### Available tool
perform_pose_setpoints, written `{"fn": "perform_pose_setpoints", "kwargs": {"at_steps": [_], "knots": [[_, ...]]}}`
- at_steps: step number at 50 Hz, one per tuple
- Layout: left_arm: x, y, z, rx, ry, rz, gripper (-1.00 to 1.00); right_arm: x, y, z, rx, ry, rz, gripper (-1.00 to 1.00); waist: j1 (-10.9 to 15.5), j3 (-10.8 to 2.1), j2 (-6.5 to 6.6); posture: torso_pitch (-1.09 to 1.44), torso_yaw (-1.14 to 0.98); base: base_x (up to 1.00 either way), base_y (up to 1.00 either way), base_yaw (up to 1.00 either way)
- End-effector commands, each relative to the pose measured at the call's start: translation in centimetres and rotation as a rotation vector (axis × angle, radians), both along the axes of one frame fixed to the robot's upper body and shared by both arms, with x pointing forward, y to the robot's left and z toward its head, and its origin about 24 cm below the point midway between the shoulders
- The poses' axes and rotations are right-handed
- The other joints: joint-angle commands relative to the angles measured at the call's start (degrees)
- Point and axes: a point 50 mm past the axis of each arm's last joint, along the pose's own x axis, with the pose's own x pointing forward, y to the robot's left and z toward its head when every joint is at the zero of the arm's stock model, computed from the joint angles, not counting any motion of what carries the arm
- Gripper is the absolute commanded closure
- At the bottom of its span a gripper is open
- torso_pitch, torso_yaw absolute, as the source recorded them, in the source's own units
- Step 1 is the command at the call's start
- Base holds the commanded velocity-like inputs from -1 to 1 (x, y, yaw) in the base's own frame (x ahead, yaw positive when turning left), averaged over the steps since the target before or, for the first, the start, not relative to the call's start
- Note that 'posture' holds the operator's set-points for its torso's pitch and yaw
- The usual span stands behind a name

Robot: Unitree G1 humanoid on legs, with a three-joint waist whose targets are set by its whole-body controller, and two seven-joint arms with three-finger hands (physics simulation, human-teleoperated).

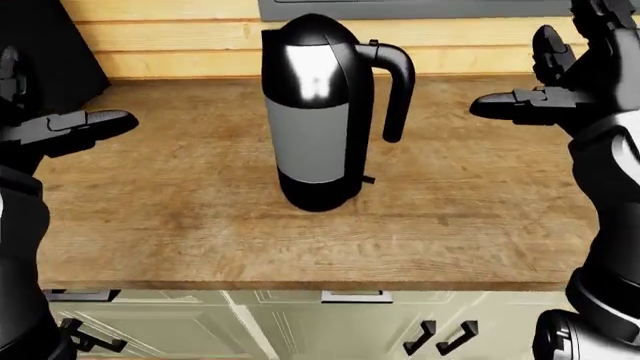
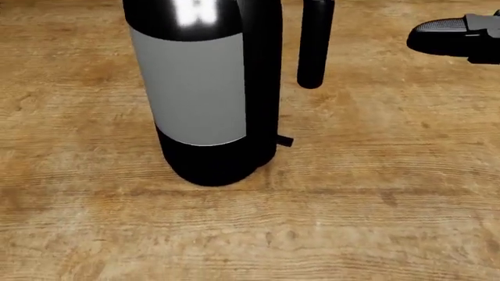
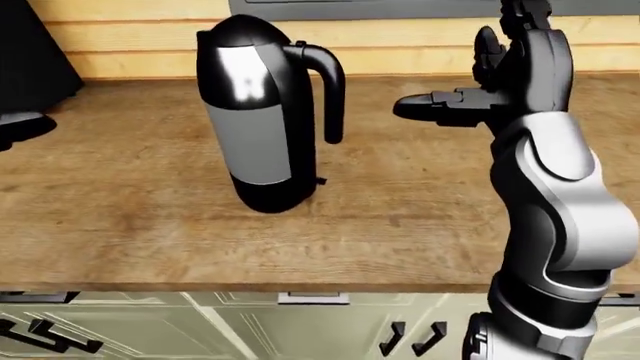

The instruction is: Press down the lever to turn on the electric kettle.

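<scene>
A black and grey electric kettle (image 1: 315, 112) stands upright on the wooden counter (image 1: 180, 217), its curved handle (image 1: 398, 90) on the view's right. Its small black lever (image 2: 284, 140) sticks out low on the base, below the handle. In the left-eye view my right hand (image 1: 515, 79) hovers open to the right of the handle, apart from it, with one finger pointing toward the kettle. My left hand (image 1: 70, 112) hovers open at the far left, well away from the kettle. Neither hand holds anything. In the head view only a right fingertip (image 2: 445, 32) shows.
Pale cabinet fronts with a metal drawer pull (image 1: 356, 298) and black door handles (image 1: 440, 337) run under the counter's near edge. A dark slab (image 1: 40, 37) leans at the top left. Wooden planks (image 1: 180, 45) form the wall behind.
</scene>
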Motion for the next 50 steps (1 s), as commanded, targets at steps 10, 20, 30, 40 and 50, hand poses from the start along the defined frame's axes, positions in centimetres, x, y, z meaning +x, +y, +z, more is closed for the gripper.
{"fn": "perform_pose_setpoints", "kwargs": {"at_steps": [10, 20, 30, 40, 50], "knots": [[-0.5, -0.3, 1.3, 0.029, -0.062, -0.007, -1.00, -0.2, -0.2, 1.4, 0.017, -0.039, -0.026, -1.00, -0.8, -2.15, 2.12, 0.00, 0.00, 0.00, 0.00, 0.00], [-0.6, -0.3, 1.5, 0.040, -0.067, -0.002, -1.00, 0.4, -0.6, 1.4, 0.029, -0.031, -0.067, -1.00, -0.2, -2.69, 1.28, 0.00, 0.00, 0.00, 0.00, 0.00], [-0.6, -0.4, 1.5, 0.049, -0.072, 0.005, -1.00, 0.3, 0.0, 0.2, 0.019, -0.002, 0.008, -1.00, -0.1, -2.89, 1.22, 0.00, 0.00, 0.00, 0.00, 0.00], [-0.6, -0.4, 1.4, 0.047, -0.072, 0.003, -1.00, 0.6, 0.1, -0.7, -0.009, 0.021, 0.019, -1.00, -0.3, -2.94, 1.28, 0.00, 0.00, 0.00, 0.00, 0.00], [-0.7, -0.4, 1.5, 0.045, -0.072, 0.002, -1.00, 0.7, 0.4, -1.6, -0.013, 0.034, 0.016, -1.00, -0.4, -2.84, 1.29, 0.00, 0.00, 0.00, 0.00, 0.00]]}}
